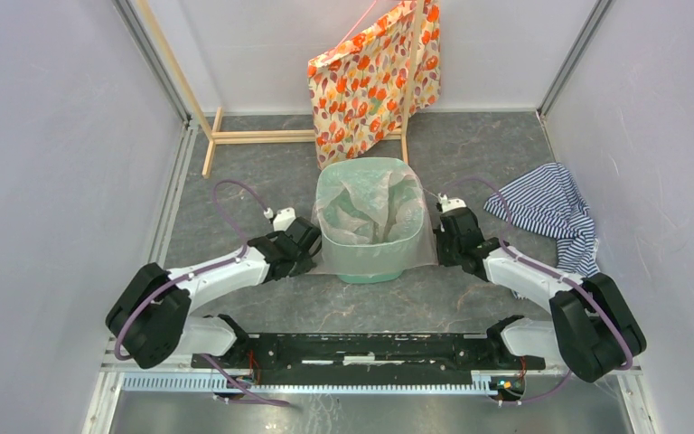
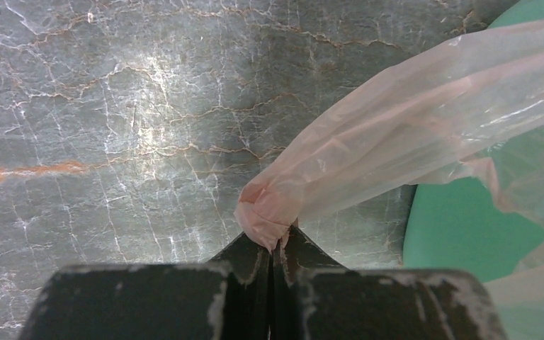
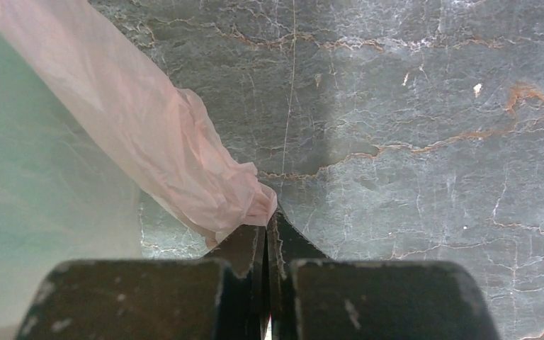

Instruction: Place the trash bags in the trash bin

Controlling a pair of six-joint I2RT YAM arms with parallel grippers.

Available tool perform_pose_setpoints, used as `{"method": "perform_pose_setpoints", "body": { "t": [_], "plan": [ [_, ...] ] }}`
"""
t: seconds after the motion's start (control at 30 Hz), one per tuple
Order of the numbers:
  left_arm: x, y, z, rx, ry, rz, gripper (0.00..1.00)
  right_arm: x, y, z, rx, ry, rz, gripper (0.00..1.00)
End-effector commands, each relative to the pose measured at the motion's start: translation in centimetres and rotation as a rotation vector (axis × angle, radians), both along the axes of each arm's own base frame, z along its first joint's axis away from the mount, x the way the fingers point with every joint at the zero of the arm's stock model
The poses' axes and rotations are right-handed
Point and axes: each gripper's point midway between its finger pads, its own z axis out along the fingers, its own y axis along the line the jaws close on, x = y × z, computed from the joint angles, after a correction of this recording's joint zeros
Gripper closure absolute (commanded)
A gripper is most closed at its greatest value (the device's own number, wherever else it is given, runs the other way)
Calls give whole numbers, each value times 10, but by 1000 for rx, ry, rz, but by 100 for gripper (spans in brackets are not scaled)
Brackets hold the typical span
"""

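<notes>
The mint-green trash bin (image 1: 372,271) stands upright on the grey floor between my two arms. A thin translucent pinkish trash bag (image 1: 368,210) lines it, its mouth draped over the rim and down the outside walls. My left gripper (image 1: 304,246) is shut on the bag's left edge (image 2: 269,212) beside the bin's left wall (image 2: 467,234). My right gripper (image 1: 445,237) is shut on the bag's right edge (image 3: 234,202) beside the bin's right wall (image 3: 49,205). Both pull the film taut away from the bin, low near the floor.
An orange floral-patterned bag (image 1: 375,77) hangs on a wooden frame (image 1: 262,136) just behind the bin. A blue-and-white striped cloth (image 1: 551,212) lies on the floor at the right. White walls close in both sides.
</notes>
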Motion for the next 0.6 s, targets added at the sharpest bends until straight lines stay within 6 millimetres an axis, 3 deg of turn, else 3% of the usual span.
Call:
{"method": "perform_pose_setpoints", "body": {
  "t": [0.0,0.07,0.17,0.37,0.57],
  "plan": [
    [-6,11,-13,48,36,11,98,-10,-20,-13,-85,40,-24,100],
    [-5,10,-11,46,36,2,98,-7,-17,-4,-73,30,-19,97],
    [-2,7,-1,33,16,-10,96,2,-10,22,-51,-3,-5,74],
    [2,3,25,-4,-32,-16,68,12,-6,78,-30,-65,9,33],
    [-1,8,44,-25,-65,-3,58,23,-3,144,8,-162,-5,24]
  ]
}}
